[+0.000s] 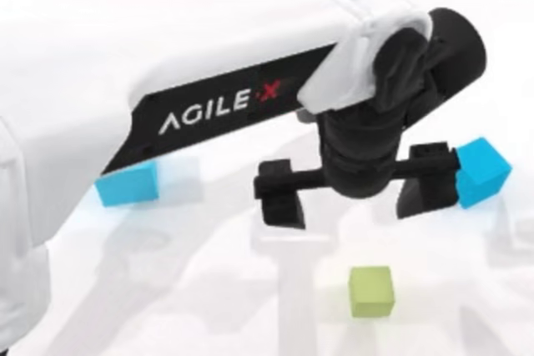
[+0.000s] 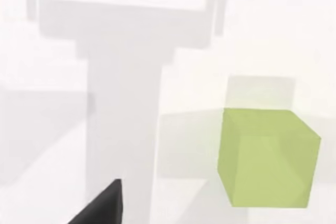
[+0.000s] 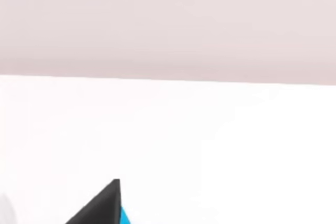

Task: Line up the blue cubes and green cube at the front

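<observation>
The plain white tabletop (image 1: 209, 306) carries 3 cubes, under a pale pinkish backdrop along its far edge. My left arm (image 1: 192, 81) reaches in from the top view's left, its left gripper (image 1: 359, 193) hanging above the table with the jaws spread wide and nothing between them. The green cube (image 1: 371, 291) sits on the table just in front of the jaws, about level with the gap between them; the left wrist view shows it (image 2: 268, 158) close below and untouched. 1 blue cube (image 1: 481, 172) lies just beside the outer side of the jaw toward the table's right; whether it touches I cannot tell. The other blue cube (image 1: 127, 185) rests well away, beyond the opposite jaw and partly under the arm. In the right wrist view, a dark fingertip of the right gripper (image 3: 102, 205) has a sliver of blue beside it; how its jaws stand I cannot tell.
</observation>
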Tool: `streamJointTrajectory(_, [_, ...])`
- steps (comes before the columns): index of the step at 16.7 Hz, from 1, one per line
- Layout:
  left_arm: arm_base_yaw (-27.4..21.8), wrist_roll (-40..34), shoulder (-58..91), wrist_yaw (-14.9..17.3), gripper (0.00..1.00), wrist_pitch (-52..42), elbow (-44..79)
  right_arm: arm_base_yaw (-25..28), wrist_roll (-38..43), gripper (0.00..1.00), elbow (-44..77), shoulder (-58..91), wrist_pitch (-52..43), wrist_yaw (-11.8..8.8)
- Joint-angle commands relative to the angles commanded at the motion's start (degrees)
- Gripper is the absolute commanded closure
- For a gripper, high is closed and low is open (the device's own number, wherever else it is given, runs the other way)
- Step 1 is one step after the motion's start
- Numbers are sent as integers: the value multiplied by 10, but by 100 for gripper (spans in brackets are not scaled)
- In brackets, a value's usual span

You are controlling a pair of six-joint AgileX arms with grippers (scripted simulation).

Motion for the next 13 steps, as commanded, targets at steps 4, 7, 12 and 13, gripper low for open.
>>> streamJointTrajectory(4, [89,41,-174,-3,0,96,-153,18,-19,0,135,151,-92,0])
streamJointTrajectory(7, [174,97,-353,-4,0,187,-305,35,-39,0,260,314,-183,1])
streamJointTrajectory(12, [321,234,-674,-3,0,354,-590,64,-75,0,470,618,-347,4])
streamJointTrajectory(13, [349,266,-735,-2,0,388,-646,69,-81,0,508,673,-376,5])
